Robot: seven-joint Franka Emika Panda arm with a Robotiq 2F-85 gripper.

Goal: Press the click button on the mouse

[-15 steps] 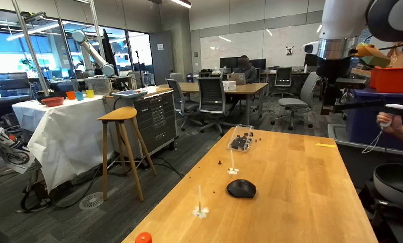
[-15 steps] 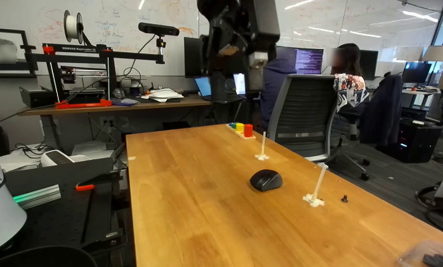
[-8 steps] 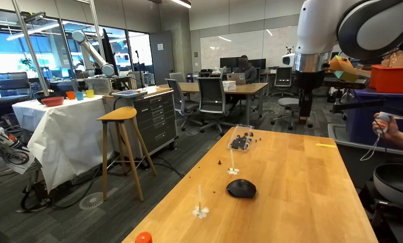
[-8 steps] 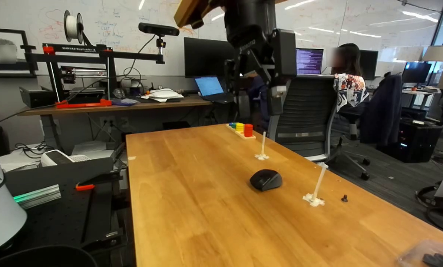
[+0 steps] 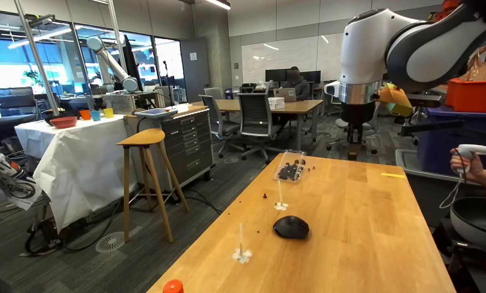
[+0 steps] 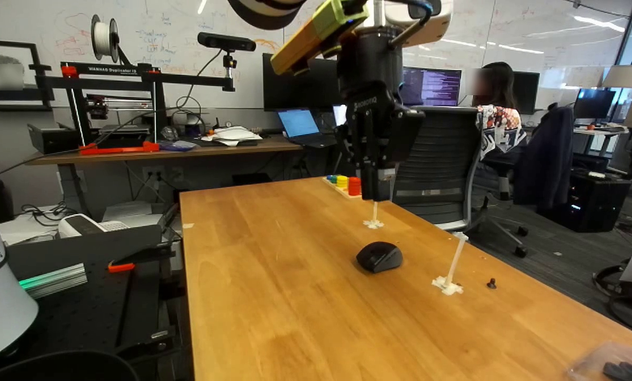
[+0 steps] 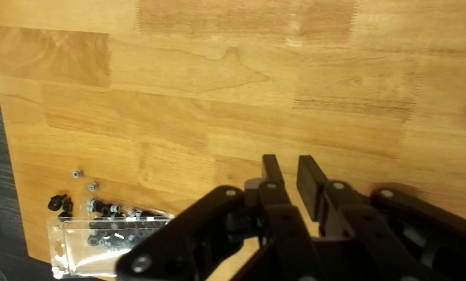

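Observation:
The black rounded mouse (image 5: 290, 227) (image 6: 379, 257) rests on the wooden table in both exterior views, and it does not show in the wrist view. My gripper (image 7: 287, 157) points down with a narrow gap between its fingers (image 7: 310, 175); bare wood shows through that gap and nothing is held. In an exterior view the gripper (image 5: 352, 156) hangs near the table's far end, well away from the mouse. From another angle the gripper (image 6: 375, 198) appears above and beyond the mouse, the fingers looking close together.
A clear plastic box (image 7: 86, 263) with small dark parts stands near the table edge. Two thin white pegs, a peg (image 5: 280, 197) and another peg (image 5: 241, 240), rise from taped bases beside the mouse. A coloured stacking toy (image 6: 354, 186) sits at an end of the table.
The arm has swung in from the side and come down towards the table. The gripper's fingers have moved much closer together. The mouse has not moved.

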